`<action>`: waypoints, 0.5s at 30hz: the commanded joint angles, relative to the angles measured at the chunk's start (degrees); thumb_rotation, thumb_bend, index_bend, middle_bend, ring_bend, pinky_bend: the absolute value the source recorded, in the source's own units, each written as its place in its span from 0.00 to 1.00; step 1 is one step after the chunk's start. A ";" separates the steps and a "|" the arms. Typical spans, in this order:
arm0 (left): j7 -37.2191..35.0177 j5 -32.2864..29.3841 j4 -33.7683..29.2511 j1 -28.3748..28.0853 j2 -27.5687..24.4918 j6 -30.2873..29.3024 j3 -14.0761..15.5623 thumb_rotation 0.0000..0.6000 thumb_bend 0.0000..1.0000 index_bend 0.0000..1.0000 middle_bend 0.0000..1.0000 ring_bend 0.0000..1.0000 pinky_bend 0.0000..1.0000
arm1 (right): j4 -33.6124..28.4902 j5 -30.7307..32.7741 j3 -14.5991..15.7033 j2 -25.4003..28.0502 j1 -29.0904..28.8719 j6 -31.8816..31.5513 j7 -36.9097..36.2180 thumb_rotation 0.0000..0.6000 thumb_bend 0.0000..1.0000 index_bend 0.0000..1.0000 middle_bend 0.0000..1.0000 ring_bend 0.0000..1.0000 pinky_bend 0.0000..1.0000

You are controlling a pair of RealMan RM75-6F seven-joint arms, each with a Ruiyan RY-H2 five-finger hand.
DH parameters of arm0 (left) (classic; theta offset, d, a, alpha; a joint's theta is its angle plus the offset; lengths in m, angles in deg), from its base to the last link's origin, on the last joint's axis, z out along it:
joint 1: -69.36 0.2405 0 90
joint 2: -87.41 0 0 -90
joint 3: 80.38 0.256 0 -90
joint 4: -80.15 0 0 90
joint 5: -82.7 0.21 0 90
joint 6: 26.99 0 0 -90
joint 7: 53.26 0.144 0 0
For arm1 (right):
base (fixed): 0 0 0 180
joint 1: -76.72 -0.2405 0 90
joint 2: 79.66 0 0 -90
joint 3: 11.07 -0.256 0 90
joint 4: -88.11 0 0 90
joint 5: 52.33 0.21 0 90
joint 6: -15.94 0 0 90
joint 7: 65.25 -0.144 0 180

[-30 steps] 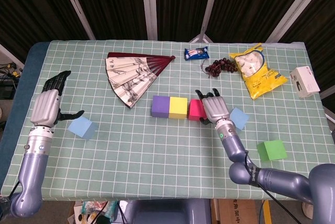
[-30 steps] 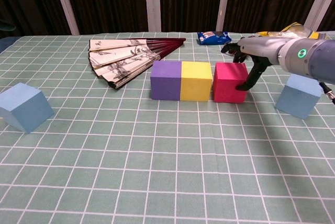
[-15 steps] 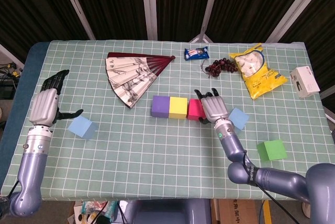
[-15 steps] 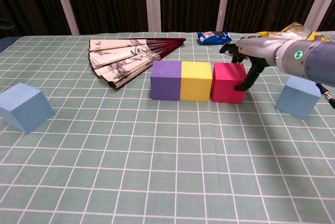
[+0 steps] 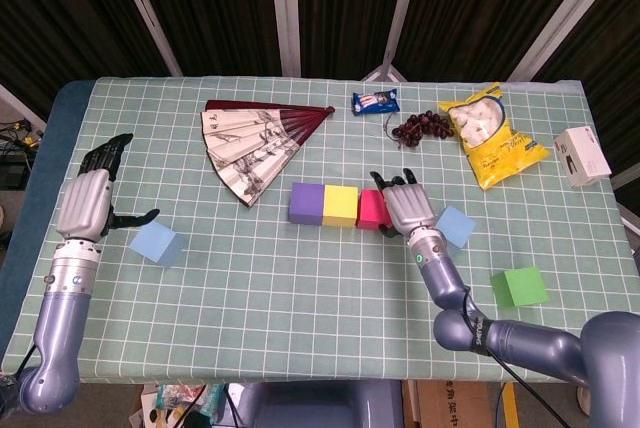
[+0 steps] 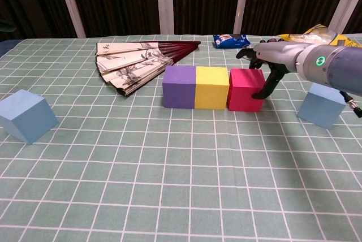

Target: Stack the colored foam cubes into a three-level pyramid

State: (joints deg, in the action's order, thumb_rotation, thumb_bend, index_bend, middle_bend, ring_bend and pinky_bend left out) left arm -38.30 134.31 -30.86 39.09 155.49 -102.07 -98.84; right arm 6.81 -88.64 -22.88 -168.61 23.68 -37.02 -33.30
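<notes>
While base row is forming, right hand (image 6: pixel 270 64) is pressing pink cube (image 6: pixel 244 90) against yellow cube (image 6: pixel 212 87), fingers draped over it; next likely releasing, fetching second-level cube.

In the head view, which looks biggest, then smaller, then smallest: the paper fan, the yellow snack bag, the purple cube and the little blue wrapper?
1. paper fan
2. yellow snack bag
3. purple cube
4. blue wrapper

The wrapper lies farther from the camera, but the difference is large enough to rank.
</notes>
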 commanded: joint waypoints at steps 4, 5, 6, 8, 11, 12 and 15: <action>-0.03 -0.37 0.09 -0.04 -0.06 0.13 -0.12 1.00 0.07 0.00 0.04 0.06 0.05 | 0.51 -0.03 -0.02 -0.42 -0.22 0.23 0.00 1.00 0.33 0.00 0.36 0.20 0.00; -0.02 -0.43 0.08 -0.04 -0.07 0.13 -0.13 1.00 0.07 0.00 0.04 0.06 0.05 | 0.60 -0.04 -0.05 -0.51 -0.26 0.22 -0.01 1.00 0.33 0.00 0.36 0.20 0.00; -0.02 -0.45 0.07 -0.05 -0.08 0.14 -0.14 1.00 0.07 0.00 0.04 0.06 0.05 | 0.67 -0.03 -0.08 -0.57 -0.29 0.23 -0.01 1.00 0.33 0.00 0.36 0.20 0.00; -0.04 -0.49 0.06 -0.06 -0.09 0.16 -0.16 1.00 0.07 0.00 0.04 0.06 0.05 | 0.85 -0.01 -0.15 -0.72 -0.38 0.20 0.01 1.00 0.33 0.00 0.36 0.20 0.00; -0.09 -0.65 0.14 -0.07 -0.11 0.24 -0.20 1.00 0.07 0.00 0.04 0.06 0.05 | 1.08 0.06 -0.16 -0.95 -0.49 0.21 0.12 1.00 0.33 0.00 0.36 0.20 0.00; -0.12 -0.67 0.15 -0.07 -0.14 0.26 -0.22 1.00 0.07 0.00 0.04 0.06 0.05 | 1.16 0.12 -0.16 -1.03 -0.51 0.18 0.17 1.00 0.33 0.00 0.36 0.20 0.00; -0.19 -0.70 0.16 -0.06 -0.18 0.26 -0.26 1.00 0.07 0.00 0.04 0.06 0.05 | 1.31 0.25 -0.14 -1.18 -0.52 0.12 0.24 1.00 0.33 0.00 0.36 0.20 0.00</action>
State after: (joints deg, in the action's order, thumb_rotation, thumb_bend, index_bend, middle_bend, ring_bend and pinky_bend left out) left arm -38.50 133.61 -30.71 39.02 155.31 -101.81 -99.10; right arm 8.11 -88.38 -23.03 -169.80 23.17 -36.89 -33.07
